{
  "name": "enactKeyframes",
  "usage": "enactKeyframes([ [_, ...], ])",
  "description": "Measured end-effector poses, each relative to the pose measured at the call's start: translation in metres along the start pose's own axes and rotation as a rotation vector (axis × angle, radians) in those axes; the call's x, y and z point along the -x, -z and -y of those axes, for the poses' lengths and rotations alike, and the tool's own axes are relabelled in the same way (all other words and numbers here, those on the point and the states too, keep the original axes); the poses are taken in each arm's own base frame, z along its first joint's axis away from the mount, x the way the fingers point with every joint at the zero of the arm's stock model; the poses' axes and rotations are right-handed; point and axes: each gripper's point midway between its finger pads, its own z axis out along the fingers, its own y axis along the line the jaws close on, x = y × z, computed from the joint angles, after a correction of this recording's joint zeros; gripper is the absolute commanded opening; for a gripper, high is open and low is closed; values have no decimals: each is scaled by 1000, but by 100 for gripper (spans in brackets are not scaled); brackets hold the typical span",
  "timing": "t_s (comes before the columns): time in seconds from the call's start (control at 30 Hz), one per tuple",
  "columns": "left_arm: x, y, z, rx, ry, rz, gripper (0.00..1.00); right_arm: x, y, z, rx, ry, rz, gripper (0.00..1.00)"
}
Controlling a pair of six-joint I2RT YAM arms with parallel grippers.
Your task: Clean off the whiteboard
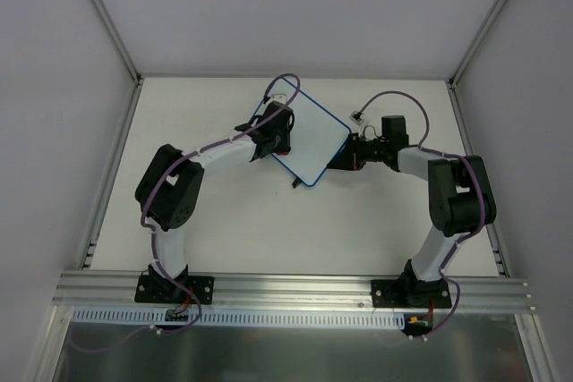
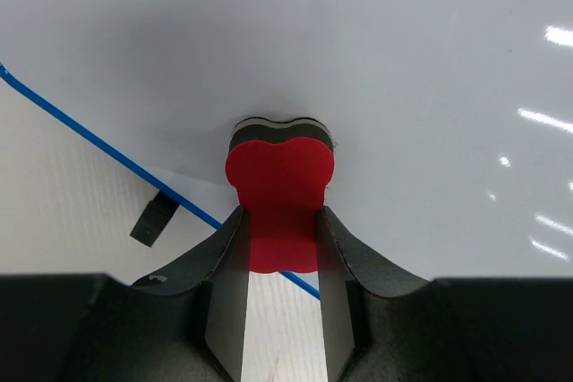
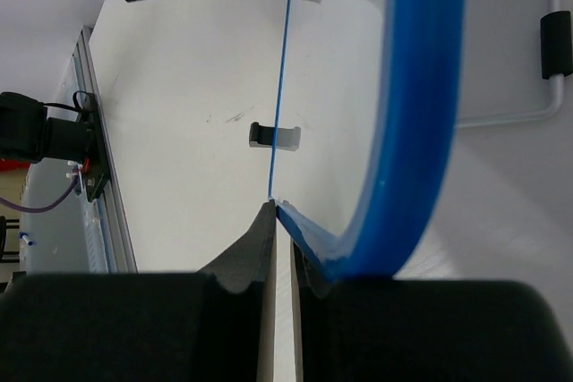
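Note:
The whiteboard, white with a thin blue frame, lies tilted at the table's middle back, and its face shows no writing. My left gripper is shut on the red eraser block, whose dark pad presses on the board's face near its left edge. My right gripper is shut on the board's right corner; in the right wrist view the fingers pinch the blue frame. One black foot shows under the board's edge, also in the right wrist view.
White walls and aluminium posts enclose the table. An aluminium rail runs along the near edge with both arm bases. A purple arm cable loops beside the right gripper.

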Motion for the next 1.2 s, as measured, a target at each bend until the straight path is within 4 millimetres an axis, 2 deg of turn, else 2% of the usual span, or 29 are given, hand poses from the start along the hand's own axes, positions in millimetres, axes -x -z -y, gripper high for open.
enactKeyframes([
  [0.13,10,0,0,-7,-45,22,0,0,0,0,1,0,-1,1],
  [0.2,11,0,0,-9,-64,24,0,0,0,-1,1,1,-1,9],
  [0.23,11,0,0,-11,-75,23,0,0,0,-1,1,0,-1,16],
  [0.47,10,5,2,-41,-113,24,0,-5,-3,4,-34,1,-16,34],
  [0.53,8,11,0,-49,-116,24,0,-8,-4,5,-46,-4,-25,37],
  [0.77,14,43,-3,-80,-126,58,0,-16,-5,10,-83,-14,-42,59],
  [0.93,19,68,-9,-92,-124,93,0,-23,1,10,-118,-24,-42,69],
  [1.1,8,88,-21,-89,-123,94,0,-12,16,2,-164,2,2,77],
  [1.2,-2,89,-30,-78,-111,73,0,-3,29,-2,-198,21,46,80],
])
